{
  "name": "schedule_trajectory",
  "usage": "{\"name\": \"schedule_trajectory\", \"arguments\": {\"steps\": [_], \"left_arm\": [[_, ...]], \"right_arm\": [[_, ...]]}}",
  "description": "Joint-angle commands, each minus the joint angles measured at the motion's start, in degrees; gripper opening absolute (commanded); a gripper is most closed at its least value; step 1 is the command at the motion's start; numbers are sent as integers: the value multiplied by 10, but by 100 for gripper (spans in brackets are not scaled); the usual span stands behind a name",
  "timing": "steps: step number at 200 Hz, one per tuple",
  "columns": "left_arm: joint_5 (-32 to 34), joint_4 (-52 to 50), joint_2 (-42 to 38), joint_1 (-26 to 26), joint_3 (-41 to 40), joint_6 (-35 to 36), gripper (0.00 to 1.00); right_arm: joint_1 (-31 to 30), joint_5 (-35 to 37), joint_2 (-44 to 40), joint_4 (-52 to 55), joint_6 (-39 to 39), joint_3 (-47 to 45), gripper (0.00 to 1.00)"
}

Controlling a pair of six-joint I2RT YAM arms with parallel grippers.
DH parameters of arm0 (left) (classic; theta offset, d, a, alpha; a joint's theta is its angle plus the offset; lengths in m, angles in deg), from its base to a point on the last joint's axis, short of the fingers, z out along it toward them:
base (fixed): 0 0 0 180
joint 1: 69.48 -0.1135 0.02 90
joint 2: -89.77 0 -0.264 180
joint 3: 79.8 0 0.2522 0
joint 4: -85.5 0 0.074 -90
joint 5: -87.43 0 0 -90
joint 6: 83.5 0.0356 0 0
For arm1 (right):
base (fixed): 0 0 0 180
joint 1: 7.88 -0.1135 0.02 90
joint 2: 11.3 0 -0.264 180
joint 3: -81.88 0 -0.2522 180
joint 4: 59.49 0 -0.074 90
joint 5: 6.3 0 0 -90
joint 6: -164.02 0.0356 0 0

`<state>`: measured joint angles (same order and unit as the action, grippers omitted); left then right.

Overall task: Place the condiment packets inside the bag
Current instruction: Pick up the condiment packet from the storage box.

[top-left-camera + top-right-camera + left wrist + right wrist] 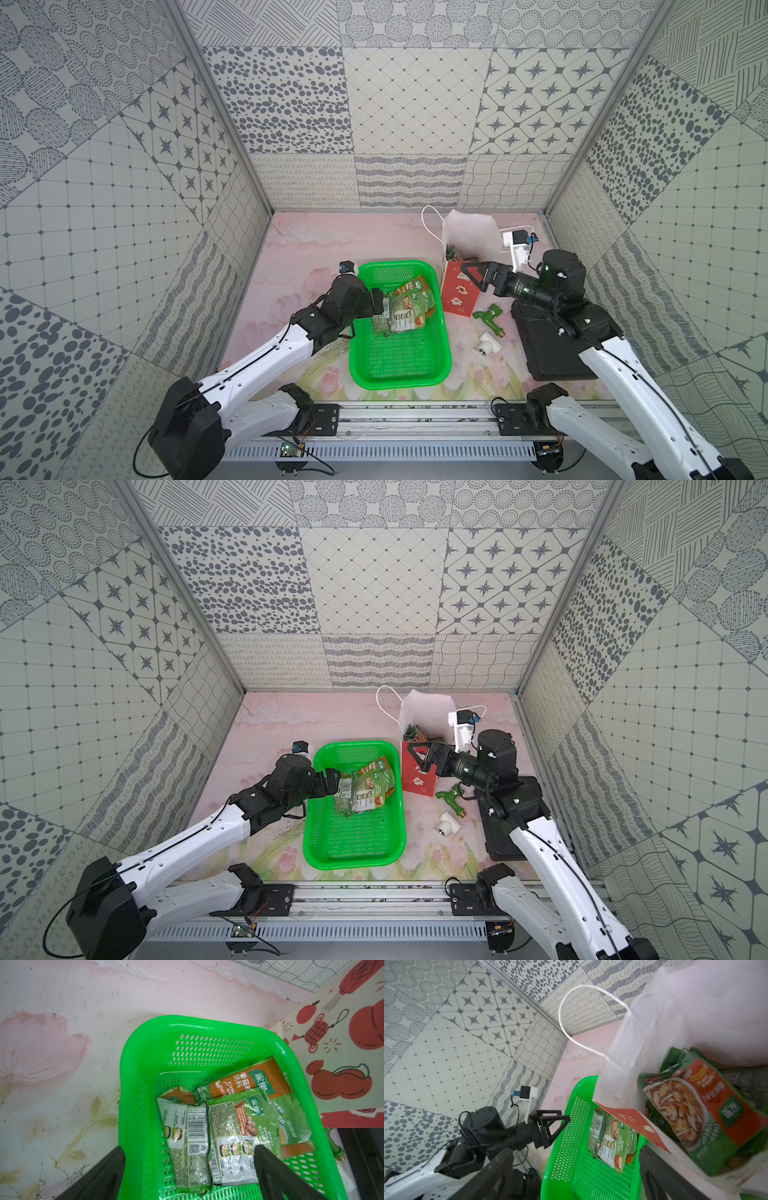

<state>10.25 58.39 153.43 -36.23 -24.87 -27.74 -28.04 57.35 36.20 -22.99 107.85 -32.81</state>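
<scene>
Left wrist view, nearest me: the left gripper (189, 1149) hangs with fingers spread wide and empty above the flat, glossy green-and-orange condiment packets (228, 1126) heaped in the green plastic mesh basket (133, 1076). One finger is over the pile, its mate outside the rim. The sachets look light, limp and slick; I'd pinch a raised crimped edge. Farther back, the right gripper (471, 276), likewise wide and empty, sits at the mouth of the tall red-fronted paper gift bag (459, 297), with more packets inside.
</scene>
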Motion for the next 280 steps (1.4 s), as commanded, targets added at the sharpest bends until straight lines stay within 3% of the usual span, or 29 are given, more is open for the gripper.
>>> {"name": "schedule_trajectory", "arguments": {"steps": [1, 51, 93, 125, 184, 211, 255, 280], "left_arm": [[-22, -16, 31, 3, 19, -12, 100], [8, -18, 121, 45, 55, -9, 96], [31, -53, 224, 75, 113, -2, 78], [31, -72, 276, 75, 142, 1, 59], [36, -114, 364, 76, 192, -2, 43], [44, -120, 384, 75, 204, -4, 34], [46, -136, 363, 76, 200, -1, 0], [48, -130, 326, 76, 189, 8, 0]], "right_arm": [[1, 61, -42, -4, -74, -43, 97], [0, 191, -136, -38, -112, -153, 97], [1, 198, -168, -79, -105, -197, 96], [0, 196, -170, -87, -106, -202, 93], [1, 196, -168, -91, -106, -202, 90], [0, 194, -169, -91, -106, -202, 90], [1, 194, -175, -91, -105, -215, 90], [1, 198, -175, -91, -107, -217, 90]]}}
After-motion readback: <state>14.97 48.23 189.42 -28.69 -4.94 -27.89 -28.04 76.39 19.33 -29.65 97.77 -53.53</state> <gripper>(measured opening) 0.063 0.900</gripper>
